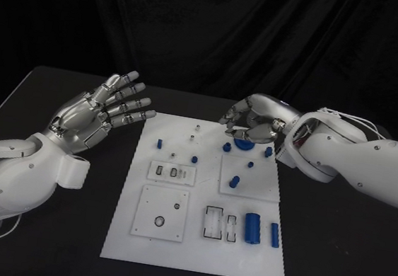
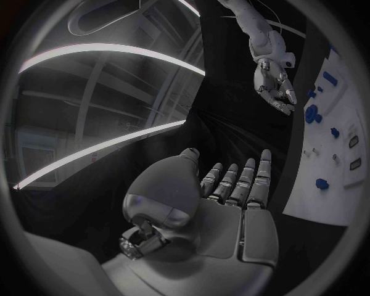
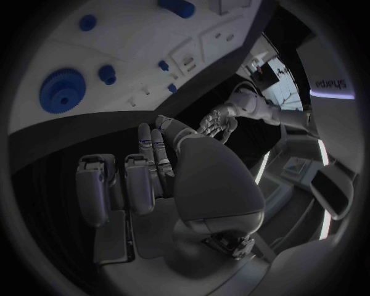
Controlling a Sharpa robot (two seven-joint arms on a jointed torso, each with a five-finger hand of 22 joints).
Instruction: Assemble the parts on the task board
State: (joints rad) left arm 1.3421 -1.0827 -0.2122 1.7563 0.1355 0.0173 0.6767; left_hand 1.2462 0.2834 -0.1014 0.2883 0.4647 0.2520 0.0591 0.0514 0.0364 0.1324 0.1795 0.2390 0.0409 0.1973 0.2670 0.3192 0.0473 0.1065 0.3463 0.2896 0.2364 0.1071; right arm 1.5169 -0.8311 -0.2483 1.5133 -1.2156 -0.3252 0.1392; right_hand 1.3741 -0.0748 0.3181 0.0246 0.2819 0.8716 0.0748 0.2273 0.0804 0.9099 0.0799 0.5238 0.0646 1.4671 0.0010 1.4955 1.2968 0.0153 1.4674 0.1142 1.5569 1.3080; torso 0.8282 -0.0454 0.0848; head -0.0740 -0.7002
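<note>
Head view gives me the best overview: my right hand (image 1: 251, 122) hangs over the far edge of the task board (image 1: 195, 252), fingers curled downward, and just beneath them sits a blue gear (image 1: 244, 144) on the board. I cannot tell from this picture whether the fingers grasp anything; the right wrist view helps more, because there the gear (image 3: 61, 90) lies flat on the white plate, apart from my fingers (image 3: 158, 145), and nothing sits between them. So I judge this hand as released, only half curled (probably shaped like that for a pick from above).

My left hand (image 1: 100, 113) is raised beside the board on its own side, palm toward the board and fingers spread wide, holding nothing. I think it is parked there so that it stays out of the way of the other arm.

Nearer to me than the right hand, several small blue pegs (image 1: 234, 182) stand in the upper panels, and two blue cylinders (image 1: 252, 227) lie by the open slots (image 1: 213, 222) in the lower right panel. They are laid next to their sockets, I suppose, so that each one has a short way to go. Most sockets look unfilled, so in my judgement the assembly is at an early stage, and the gear seems to be the next part to pick.
</note>
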